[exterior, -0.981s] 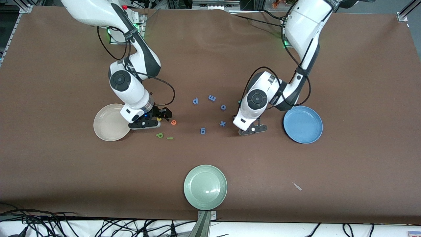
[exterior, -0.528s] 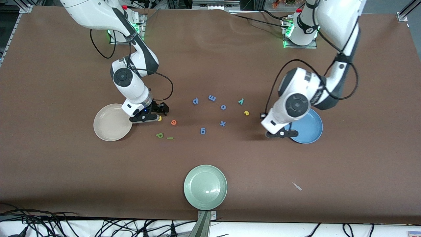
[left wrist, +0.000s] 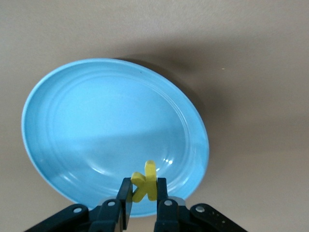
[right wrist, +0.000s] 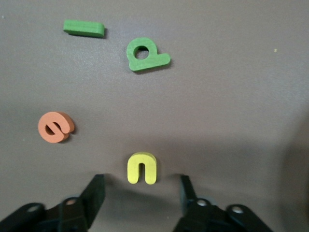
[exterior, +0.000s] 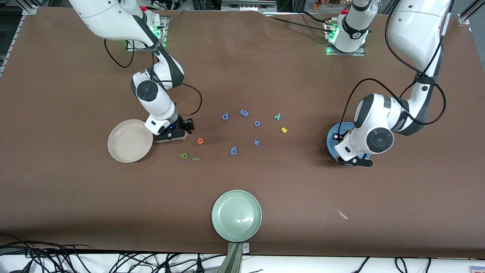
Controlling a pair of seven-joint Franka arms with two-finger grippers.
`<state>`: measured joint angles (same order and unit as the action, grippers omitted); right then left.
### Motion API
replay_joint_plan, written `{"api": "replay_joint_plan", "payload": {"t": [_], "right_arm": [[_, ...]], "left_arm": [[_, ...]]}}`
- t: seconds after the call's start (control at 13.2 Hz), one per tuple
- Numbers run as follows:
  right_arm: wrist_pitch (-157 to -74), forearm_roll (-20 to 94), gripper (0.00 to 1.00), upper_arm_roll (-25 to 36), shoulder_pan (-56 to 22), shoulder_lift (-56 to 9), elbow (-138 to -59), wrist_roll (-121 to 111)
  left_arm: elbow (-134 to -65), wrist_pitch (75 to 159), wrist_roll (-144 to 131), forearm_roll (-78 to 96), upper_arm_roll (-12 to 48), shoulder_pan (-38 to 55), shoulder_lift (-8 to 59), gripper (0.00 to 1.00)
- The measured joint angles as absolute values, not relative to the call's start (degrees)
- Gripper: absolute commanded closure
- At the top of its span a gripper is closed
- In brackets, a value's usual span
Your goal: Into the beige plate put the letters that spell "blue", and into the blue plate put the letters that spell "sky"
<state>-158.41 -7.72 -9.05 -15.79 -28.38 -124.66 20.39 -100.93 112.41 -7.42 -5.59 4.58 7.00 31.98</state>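
My left gripper is shut on the yellow k and holds it over the blue plate, which the left arm mostly hides in the front view. My right gripper is open and low on the table beside the beige plate. The yellow u lies between its fingers, untouched. The orange e, green b and green l lie close by. The teal y and yellow s lie mid-table.
Dark blue letters are scattered mid-table: a p, an m, an o, an x and a g. A pale green plate sits near the table's front edge, with a small scrap toward the left arm's end.
The left arm has swung from the middle letters to over the blue plate, carrying the yellow k and uncovering the y and s. The right gripper has come down to the yellow u and begun to close.
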Motion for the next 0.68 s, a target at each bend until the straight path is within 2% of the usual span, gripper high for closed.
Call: {"api": "replay_joint_plan", "payload": {"t": [0.08,0.15,0.38,0.68], "right_arm": [[-158.6,-8.3,0.58,-9.0,-15.8,-28.6,-124.5,20.4],[-158.7,-8.7,0.66,-9.0,-15.7,-28.6,-124.4,20.4],[-158.8,-8.8,0.80,-9.2,-15.7,-28.6,-124.0,20.4],[-158.8,-8.8,0.80,-9.2,-15.6,-28.4,-123.8,20.3]], "left_arm": [[-100.9,113.0,-7.4,-5.7,4.7,7.0,32.6,0.00],[-100.9,113.5,-7.4,-5.7,4.8,7.0,33.0,0.00],[-99.7,113.6,-7.4,-5.7,6.4,7.2,32.5,0.00],[-98.5,112.3,-9.0,-5.7,11.2,7.8,30.0,0.00]]}}
